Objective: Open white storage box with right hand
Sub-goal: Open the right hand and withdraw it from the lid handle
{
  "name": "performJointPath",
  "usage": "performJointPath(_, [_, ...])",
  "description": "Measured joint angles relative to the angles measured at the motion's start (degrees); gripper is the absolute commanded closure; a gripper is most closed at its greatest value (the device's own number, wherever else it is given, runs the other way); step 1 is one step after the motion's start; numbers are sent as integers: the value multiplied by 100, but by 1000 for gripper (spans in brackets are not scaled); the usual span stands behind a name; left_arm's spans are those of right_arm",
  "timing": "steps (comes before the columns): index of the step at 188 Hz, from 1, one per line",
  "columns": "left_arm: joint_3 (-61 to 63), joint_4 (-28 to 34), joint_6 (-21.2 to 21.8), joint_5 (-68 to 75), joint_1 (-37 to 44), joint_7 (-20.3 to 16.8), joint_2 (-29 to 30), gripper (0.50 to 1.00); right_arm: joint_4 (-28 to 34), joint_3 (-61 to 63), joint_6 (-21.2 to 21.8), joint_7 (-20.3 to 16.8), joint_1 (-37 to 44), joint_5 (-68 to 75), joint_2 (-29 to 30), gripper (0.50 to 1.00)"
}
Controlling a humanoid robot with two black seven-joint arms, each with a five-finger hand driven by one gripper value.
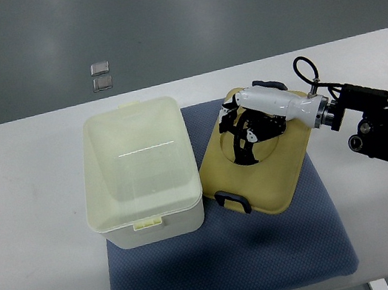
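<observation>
White storage box [139, 173] stands open and empty, its cream lid [257, 160] lying tilted just beside it

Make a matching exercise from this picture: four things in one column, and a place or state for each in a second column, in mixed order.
Things:
1. box
2. lid
3. right hand
4. mat

Places or states:
A. blue, lying under the box and lid
B. resting on the lid
C. open, nothing inside
D. off the box, lying beside it

Pairs: 1-C, 2-D, 3-B, 4-A
</observation>
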Motion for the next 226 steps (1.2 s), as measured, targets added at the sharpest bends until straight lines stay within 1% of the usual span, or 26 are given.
performJointPath(16, [5, 0, 0, 0, -2, 0, 0, 500, -20, -11, -71, 0, -32, -10, 58, 918])
performJointPath(21, [5, 0, 0, 0, -4, 0, 0, 500, -27, -20, -93, 0, -38, -11, 73, 891])
performJointPath(24, [5, 0, 0, 0, -5, 0, 0, 500, -32, -24, -106, 0, -41, -12, 81, 887])
performJointPath(31, [6, -3, 0, 0, -7, 0, 0, 500, -44, -35, -143, 0, -49, -12, 99, 848])
performJointPath(37, [6, -5, 0, 0, -7, 0, 0, 500, -51, -38, -177, 0, -55, -13, 109, 836])
performJointPath(40, [6, -6, 0, 0, -7, 0, 0, 500, -55, -39, -196, 0, -58, -13, 113, 818])
performJointPath(43, [6, -7, 0, 0, -7, -1, 0, 500, -61, -39, -222, 0, -61, -13, 118, 812])
performJointPath(54, [6, -8, 0, 1, -6, -2, 0, 500, -94, -40, -300, 0, -79, -13, 126, 754])
performJointPath(70, [6, -8, 0, 4, -7, -2, 0, 500, -177, -39, -443, 0, -122, -13, 169, 711])
performJointPath(82, [6, -9, 0, 6, -8, -2, 0, 500, -231, -40, -527, 0, -137, -13, 187, 703])
performJointPath(92, [6, -9, 0, 7, -8, -2, 0, 500, -259, -42, -559, 0, -140, -13, 189, 685])
performJointPath(119, [6, -9, 0, 7, -7, -2, 0, 500, -278, -49, -574, 0, -158, -13, 159, 673])
performJointPath(164, [6, -9, 0, 7, -7, -2, 0, 500, -287, -265, -575, 0, -170, -16, 67, 671])
performJointPath(226, [5, -9, 0, 7, -7, -2, 0, 500, -460, -617, -625, 0, -175, -18, -249, 671])
